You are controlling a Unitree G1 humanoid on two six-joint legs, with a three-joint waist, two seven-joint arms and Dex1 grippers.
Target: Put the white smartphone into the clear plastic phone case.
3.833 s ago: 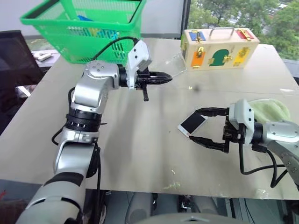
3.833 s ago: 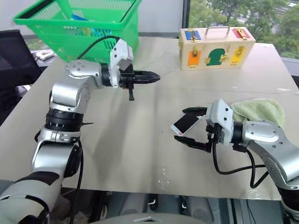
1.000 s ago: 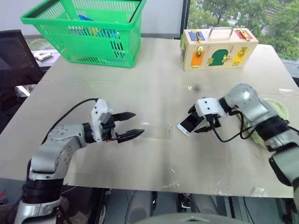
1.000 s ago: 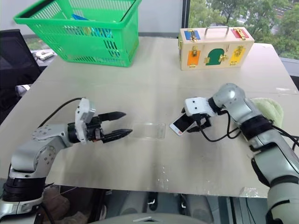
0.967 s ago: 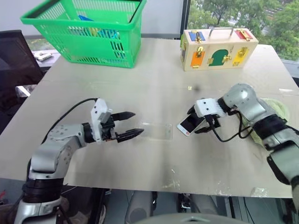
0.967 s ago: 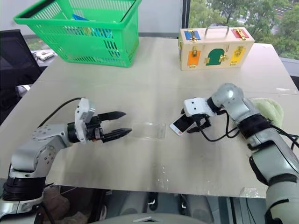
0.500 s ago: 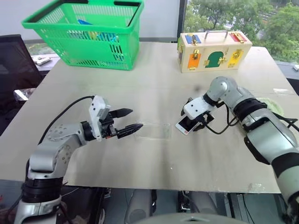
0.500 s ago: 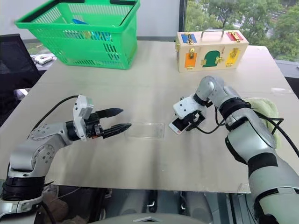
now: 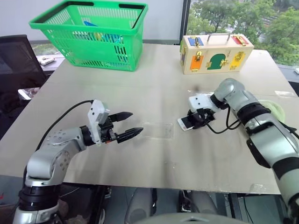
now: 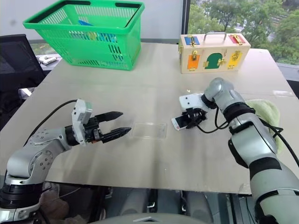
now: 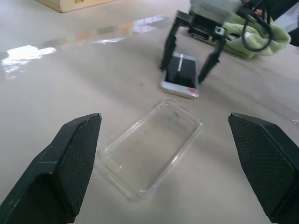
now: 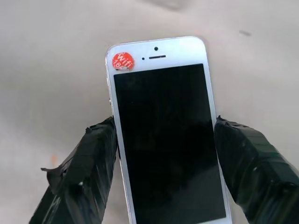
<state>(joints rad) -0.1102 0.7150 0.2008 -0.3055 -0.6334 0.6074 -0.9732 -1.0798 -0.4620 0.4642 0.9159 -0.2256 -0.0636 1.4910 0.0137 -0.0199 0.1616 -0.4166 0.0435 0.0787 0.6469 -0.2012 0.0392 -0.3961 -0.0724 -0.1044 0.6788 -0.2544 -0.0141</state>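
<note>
Beside the clear, thin plastic phone case [image 9: 157, 130], on its window side, the small white smartphone with the dark glossy screen [image 9: 187, 122] is seen lying face up on the pale grey table [image 9: 163, 79]. It is straddled by the right hand [image 9: 196, 119], whose black fingers [image 12: 93, 154] are set along both long edges, one touching and the other barely apart; a firm grasp cannot be confirmed, and a pick-up is judged to be under way. On the case's other side the left hand [image 9: 130, 125] is held spread wide and empty, apparently kept ready so the light shell can be steadied.
</note>
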